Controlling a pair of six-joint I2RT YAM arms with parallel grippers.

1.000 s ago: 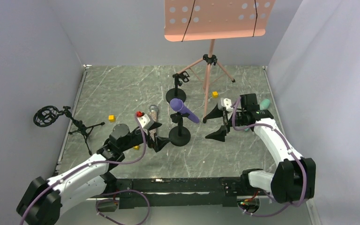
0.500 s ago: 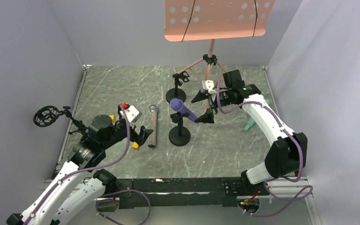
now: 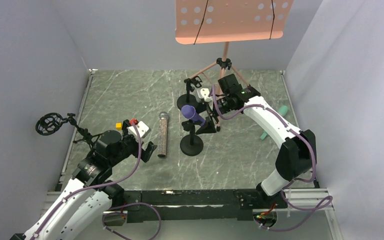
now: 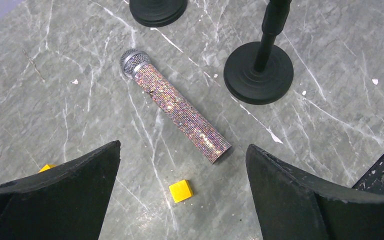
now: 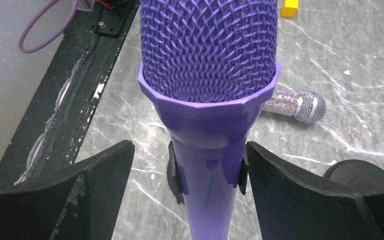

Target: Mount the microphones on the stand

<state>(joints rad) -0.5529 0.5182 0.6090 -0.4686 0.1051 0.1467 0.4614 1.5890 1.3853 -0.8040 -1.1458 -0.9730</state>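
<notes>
The purple microphone (image 3: pixel 192 113) sits tilted in the clip (image 5: pixel 177 172) of the round-based stand (image 3: pixel 191 145). My right gripper (image 3: pixel 206 116) is open, with a jaw on either side of the purple microphone's handle (image 5: pixel 207 190) just below the mesh head, and a gap shows on the left side. On the floor between the arms lies the glittery microphone (image 4: pixel 177 107), silver head pointing away. My left gripper (image 4: pixel 182 147) hangs open above its tail end, holding nothing. The mint-green microphone (image 3: pixel 264 135) lies at the right, mostly hidden behind my right arm.
A second round-based stand (image 3: pixel 187 100) with an empty clip stands behind the first. A tripod stand with a shock mount (image 3: pixel 50 123) is at the left, a pink music stand (image 3: pixel 225 60) at the back. Small yellow cubes (image 4: pixel 181 191) lie near the glittery microphone.
My right arm moved a little left to the purple microphone and now straddles it, jaws narrowing slightly. My left arm drew back from the glittery microphone toward the near left.
</notes>
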